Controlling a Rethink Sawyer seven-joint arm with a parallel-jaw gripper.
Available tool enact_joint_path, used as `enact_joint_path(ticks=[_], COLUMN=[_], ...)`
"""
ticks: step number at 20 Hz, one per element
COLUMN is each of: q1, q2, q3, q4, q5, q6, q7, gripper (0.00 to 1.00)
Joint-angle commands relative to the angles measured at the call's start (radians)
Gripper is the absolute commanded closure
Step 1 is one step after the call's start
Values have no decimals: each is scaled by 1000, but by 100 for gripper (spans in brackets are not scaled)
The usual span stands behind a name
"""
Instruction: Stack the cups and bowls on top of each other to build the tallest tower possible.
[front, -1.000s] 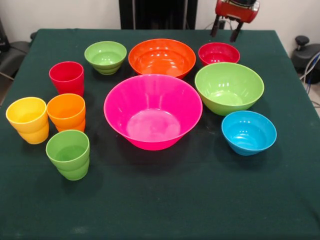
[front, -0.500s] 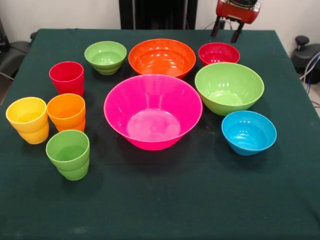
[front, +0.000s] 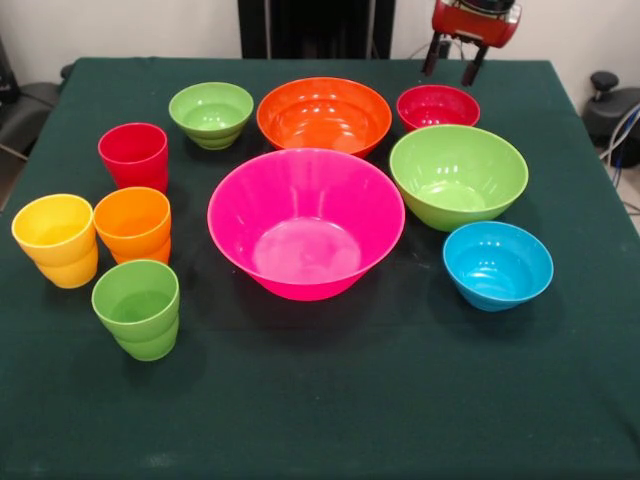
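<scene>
Red-bodied gripper (front: 452, 62) hangs with its two dark fingers spread and empty above the table's (front: 330, 410) far edge, just behind the small red bowl (front: 438, 106). Nothing is stacked yet: bowls fill the middle around the pink bowl (front: 306, 222), cups (front: 120, 235) stand along the left edge. Best keep pink as base and lower each next-widest bowl in level.

Only one camera shows me, the front one: it sits across the table (front: 330, 420) from my pedestal, raised and tilted down, facing me, so my gripper (front: 452, 62) hangs at the top edge, at the far side. It stands back enough to take in nearly the whole green cloth, from the near part at the bottom to the far edge and the wall behind. With no second view given, I cannot say what it shares with another.
</scene>
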Motion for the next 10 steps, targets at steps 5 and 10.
enact_joint_path(ticks=[5,10], q1=[-62,-79], q2=[51,53], q3=[100,112], q4=[-53,-48], q5=[-26,-35], q6=[-99,-109], q7=[105,97], gripper=[0,0])
